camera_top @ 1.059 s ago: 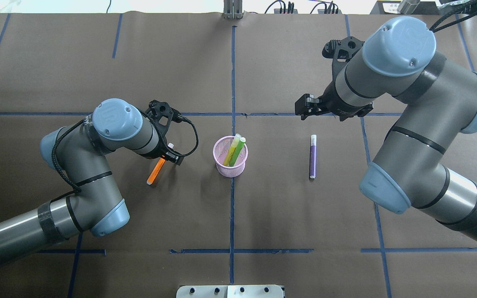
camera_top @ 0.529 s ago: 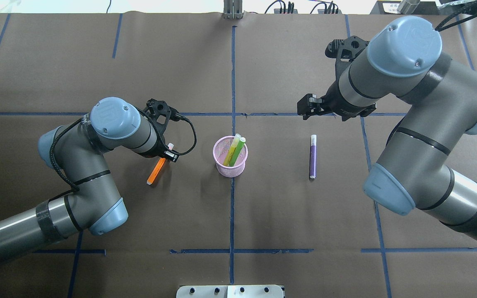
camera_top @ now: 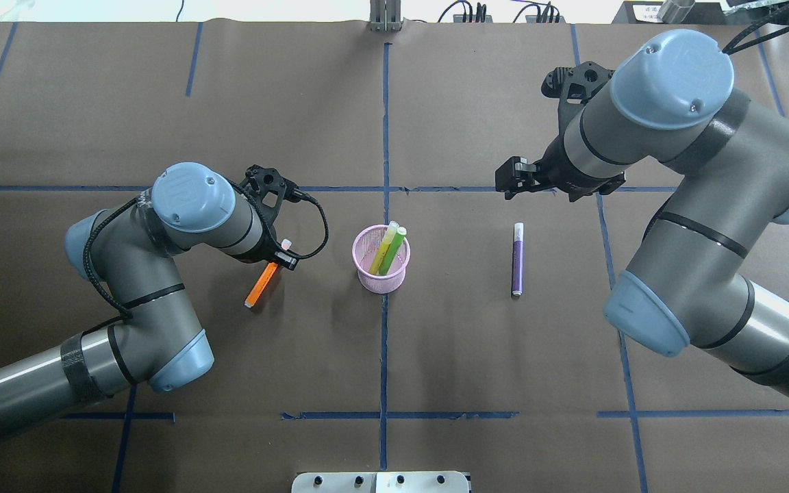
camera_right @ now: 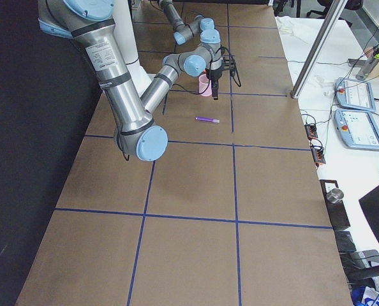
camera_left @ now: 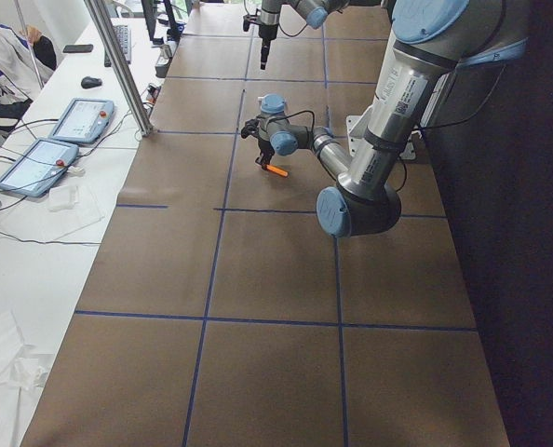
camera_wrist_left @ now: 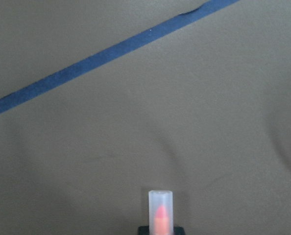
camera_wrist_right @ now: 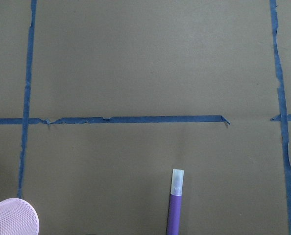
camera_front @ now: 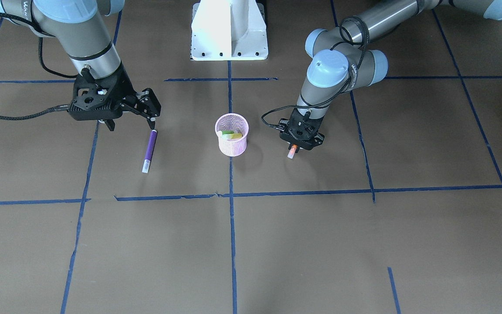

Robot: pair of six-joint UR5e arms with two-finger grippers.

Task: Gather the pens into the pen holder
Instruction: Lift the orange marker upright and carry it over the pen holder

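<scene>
The pink mesh pen holder (camera_top: 381, 270) stands at the table's middle with a yellow and a green pen in it; it also shows in the front view (camera_front: 232, 146). An orange pen (camera_top: 259, 286) with a clear cap (camera_wrist_left: 160, 215) is held near its cap end by my left gripper (camera_top: 278, 259), which is shut on it, left of the holder. A purple pen (camera_top: 517, 260) lies flat to the right of the holder. My right gripper (camera_front: 131, 124) is open and empty, hovering over the purple pen's (camera_front: 150, 150) near-robot end.
Brown paper with blue tape lines (camera_top: 384, 137) covers the table. The robot's white base (camera_front: 229, 30) stands at the table's robot side. Operator tablets (camera_left: 44, 158) lie beyond the far edge.
The right arm has drifted slightly to the right above the purple pen. The left gripper has closed on the orange pen near its cap end; the holder and purple pen have not moved.
</scene>
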